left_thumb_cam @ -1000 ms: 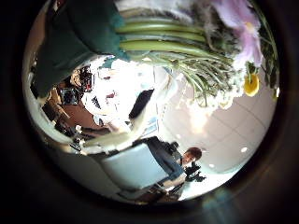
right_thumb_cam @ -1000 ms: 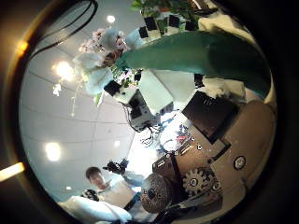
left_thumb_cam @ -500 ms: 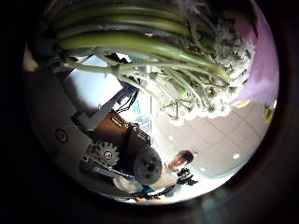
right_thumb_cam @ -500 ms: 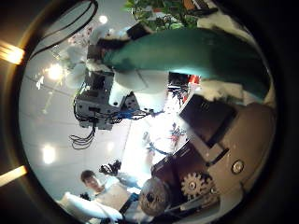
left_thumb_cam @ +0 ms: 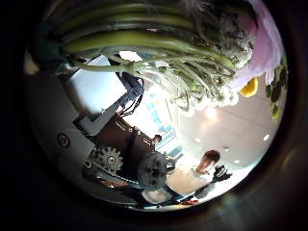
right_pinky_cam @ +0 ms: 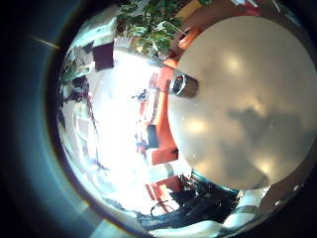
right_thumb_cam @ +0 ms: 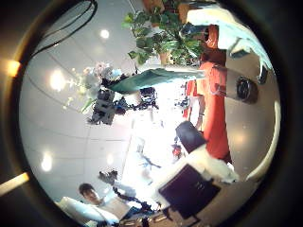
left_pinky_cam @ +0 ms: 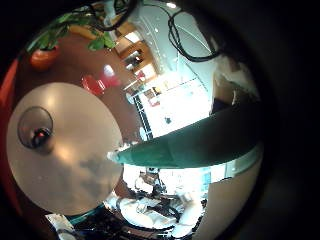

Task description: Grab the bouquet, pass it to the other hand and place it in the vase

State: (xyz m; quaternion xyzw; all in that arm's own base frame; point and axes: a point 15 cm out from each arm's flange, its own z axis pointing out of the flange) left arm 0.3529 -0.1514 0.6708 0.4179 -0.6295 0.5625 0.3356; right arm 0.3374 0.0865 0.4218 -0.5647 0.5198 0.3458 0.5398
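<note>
The bouquet (right_thumb_cam: 142,80), flowers on long stems in a paper wrap, is held in the air by my left hand (right_thumb_cam: 115,104), as the right thumb side palm view shows from a distance. The wrap (left_pinky_cam: 190,150) crosses the left little finger side palm view. The vase (left_pinky_cam: 35,130) stands on the round table (left_pinky_cam: 75,150); it also shows in the right little finger side palm view (right_pinky_cam: 185,86). My right hand (right_thumb_cam: 194,180) is away from the bouquet, fingers relaxed.
A leafy potted plant (right_thumb_cam: 166,33) stands beyond the round table (right_pinky_cam: 238,109). Chairs (left_pinky_cam: 95,85) stand around the table.
My left hand's thumb has curled in beside the stems. My right hand has let go of the wrap and drawn back; the bouquet is now far from its palm.
</note>
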